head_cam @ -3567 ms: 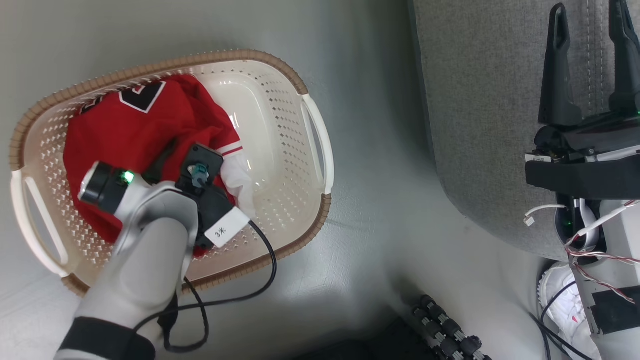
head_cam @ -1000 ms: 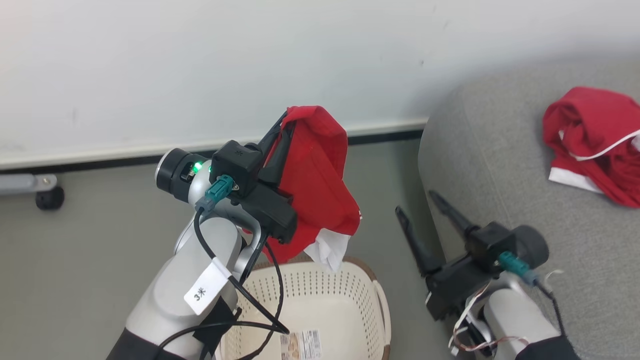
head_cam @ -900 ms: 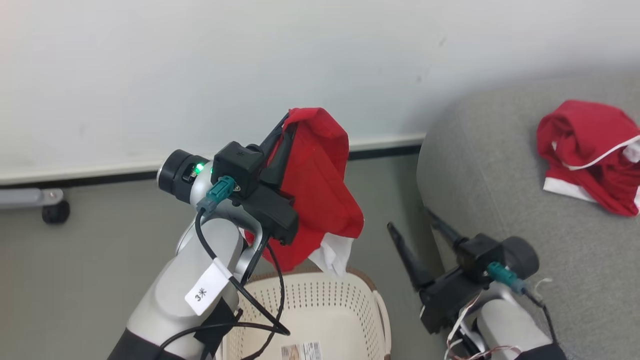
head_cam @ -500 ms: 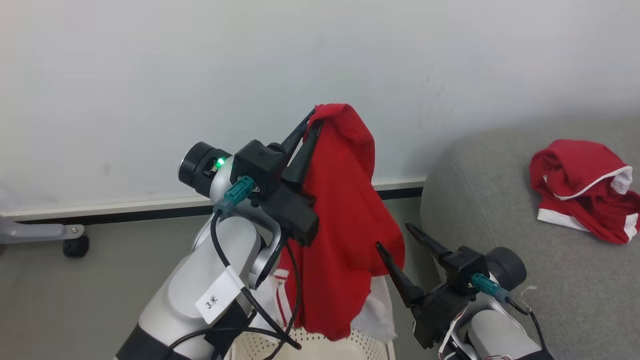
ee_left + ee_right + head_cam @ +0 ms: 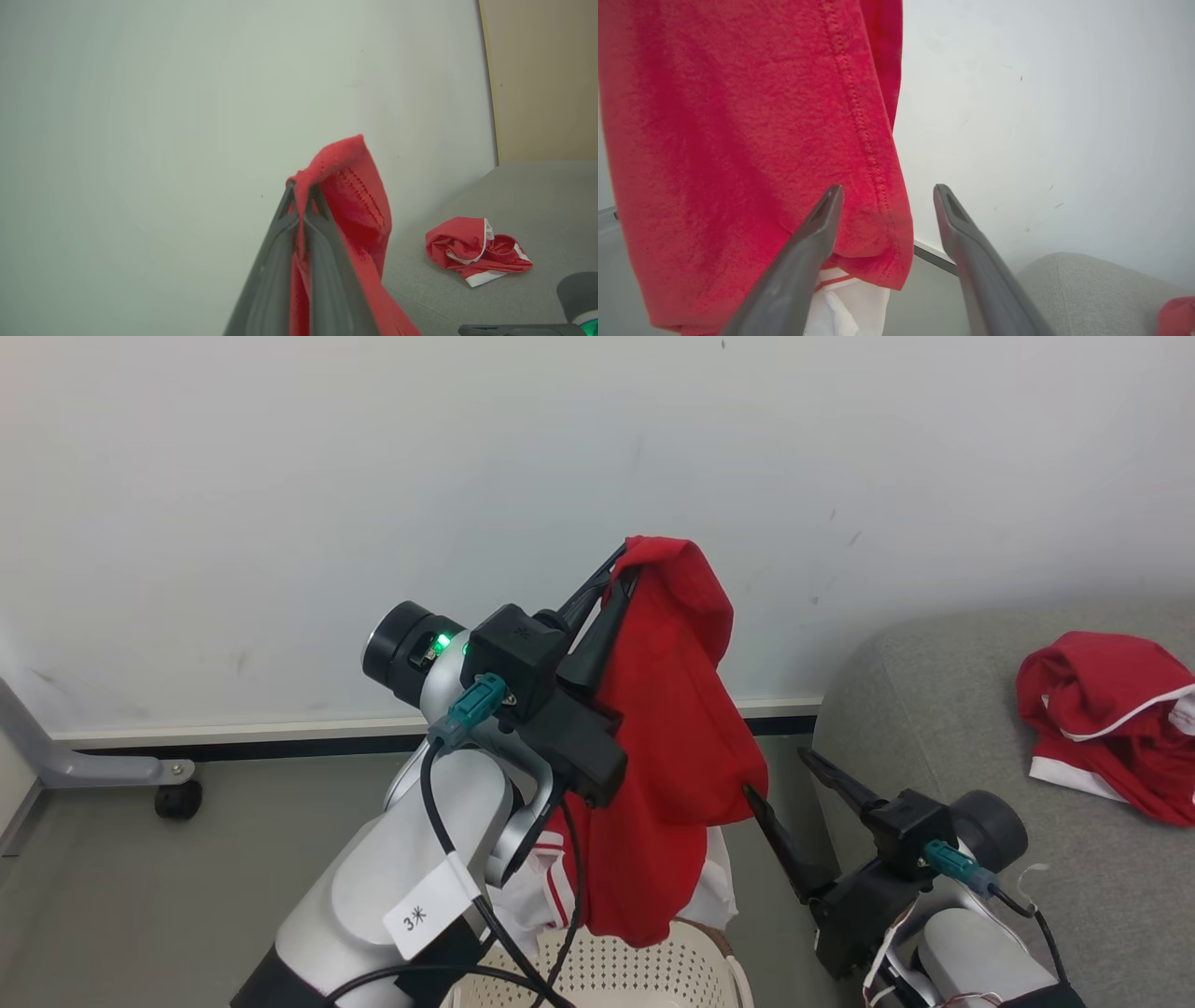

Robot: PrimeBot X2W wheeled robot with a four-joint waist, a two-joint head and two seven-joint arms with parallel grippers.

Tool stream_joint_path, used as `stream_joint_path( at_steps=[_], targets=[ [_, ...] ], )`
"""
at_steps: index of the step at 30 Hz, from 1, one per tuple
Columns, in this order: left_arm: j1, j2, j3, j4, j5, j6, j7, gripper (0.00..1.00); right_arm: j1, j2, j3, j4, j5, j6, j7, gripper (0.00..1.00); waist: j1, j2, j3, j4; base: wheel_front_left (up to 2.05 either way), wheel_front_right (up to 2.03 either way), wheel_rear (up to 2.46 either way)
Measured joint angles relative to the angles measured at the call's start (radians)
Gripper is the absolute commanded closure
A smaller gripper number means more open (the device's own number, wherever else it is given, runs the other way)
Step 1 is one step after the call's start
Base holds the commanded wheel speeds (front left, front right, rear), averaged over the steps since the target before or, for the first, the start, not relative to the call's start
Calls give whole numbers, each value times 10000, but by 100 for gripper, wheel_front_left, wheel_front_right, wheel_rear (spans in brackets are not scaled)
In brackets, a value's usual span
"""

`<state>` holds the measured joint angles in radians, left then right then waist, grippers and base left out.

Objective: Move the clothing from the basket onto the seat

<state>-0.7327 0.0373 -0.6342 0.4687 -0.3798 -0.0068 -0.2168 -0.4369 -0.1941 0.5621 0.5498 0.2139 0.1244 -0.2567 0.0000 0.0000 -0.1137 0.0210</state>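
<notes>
Red jersey (image 5: 672, 747) hangs long axis downward from our left jaws, clamped on its top fold, near the sofa's (image 5: 934, 728) left side; our right jaws stand apart, between jersey and sofa.

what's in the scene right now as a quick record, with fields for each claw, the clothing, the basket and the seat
left claw: shut on the red jersey, raised in front of the wall
red jersey: hangs from the left claw above the basket, white parts at its lower end
right claw: open, holding nothing, beside the jersey's lower edge; contact unclear
basket: below the jersey, partly in view
second red garment: crumpled on the seat
seat: grey, on the robot's right
</notes>
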Motion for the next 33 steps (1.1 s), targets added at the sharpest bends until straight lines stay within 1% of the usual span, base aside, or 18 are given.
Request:
stream_joint_path(
  at_steps=[14,21,22,25,29,33],
  targets=[
    [160,6,-132,-211,-65,151,224,100,-142,-761,633,-148,410,2,0,0,0,0,-151,283,0,0,0],
    [155,8,-439,-424,-334,155,336,100,-513,-1047,1854,-75,763,4,0,0,0,1,-41,561,0,0,0],
    [155,8,-439,-424,-334,155,336,100,-513,-1047,1854,-75,763,4,0,0,0,1,-41,561,0,0,0],
    [148,8,-550,-543,-357,155,362,100,-699,-1367,2368,-10,955,4,0,0,0,1,-2,705,0,0,0],
    [140,12,-669,-669,-407,171,405,100,-1180,-1753,3354,-102,1152,4,0,0,0,0,53,897,0,0,0],
    [137,15,-675,-719,-405,215,466,100,-1794,-1825,4466,-167,1413,4,0,0,0,0,127,1027,0,0,0]
  ],
)
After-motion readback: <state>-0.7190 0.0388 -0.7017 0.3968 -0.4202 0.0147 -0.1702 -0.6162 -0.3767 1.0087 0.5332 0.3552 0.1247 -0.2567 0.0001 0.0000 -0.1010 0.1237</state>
